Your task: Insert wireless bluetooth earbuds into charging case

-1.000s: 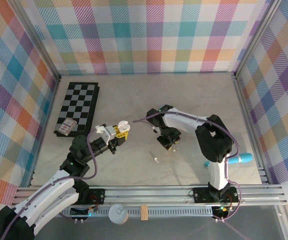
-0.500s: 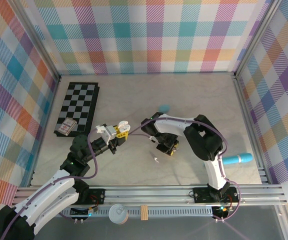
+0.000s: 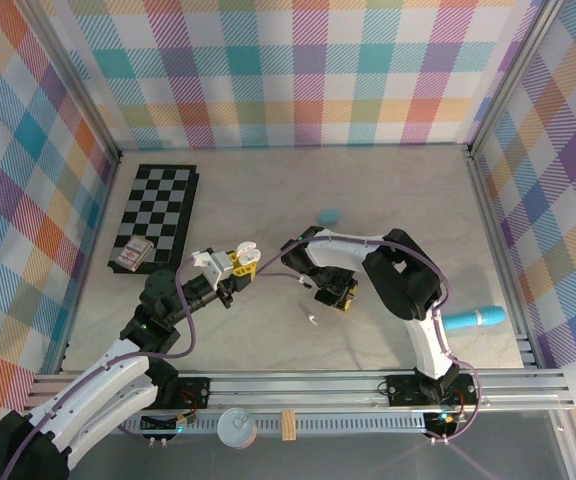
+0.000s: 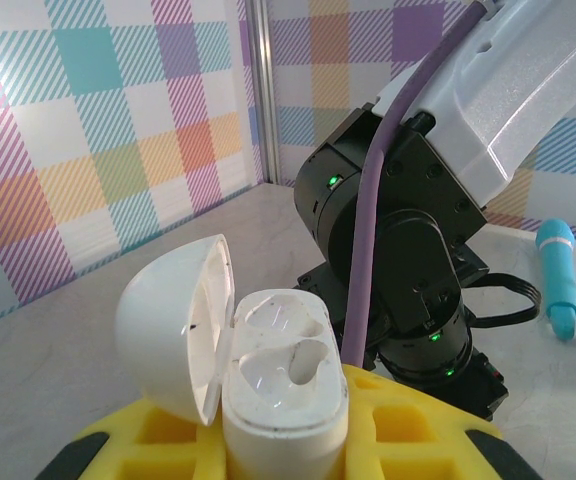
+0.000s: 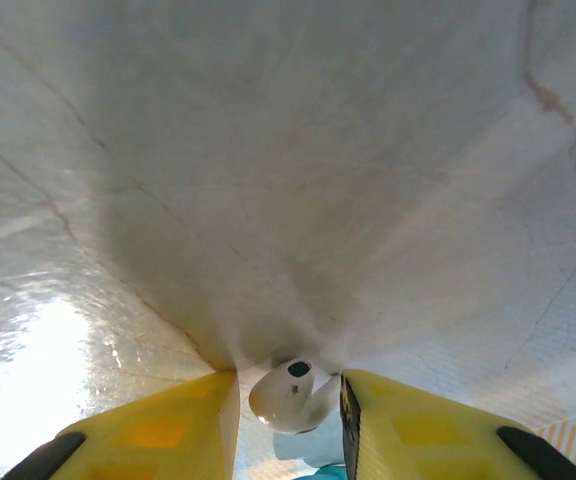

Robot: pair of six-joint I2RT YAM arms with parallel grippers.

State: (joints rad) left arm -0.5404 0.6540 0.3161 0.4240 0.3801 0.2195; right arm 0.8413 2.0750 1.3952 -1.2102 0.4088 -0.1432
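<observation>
We clamp open case [image 4: 286, 385] in left gripper [image 3: 240, 261]; right gripper [image 5: 288, 388] pinches earbud [image 5: 280, 396]. Likely light, hard, slick; hold across bulb.

The chessboard [image 3: 156, 215] lay at the far left of the table [image 3: 268, 180], with a small box [image 3: 133, 254] on its near end. To its right, the left gripper [image 3: 240, 262] held the charging case [image 4: 283, 375]. Further right, an earbud [image 5: 290, 393] sat between the fingers of the right gripper [image 3: 336, 296]. A second earbud [image 3: 313, 319] lay on the table just near-left of them. A tube [image 3: 473, 319] lay by the right edge.
</observation>
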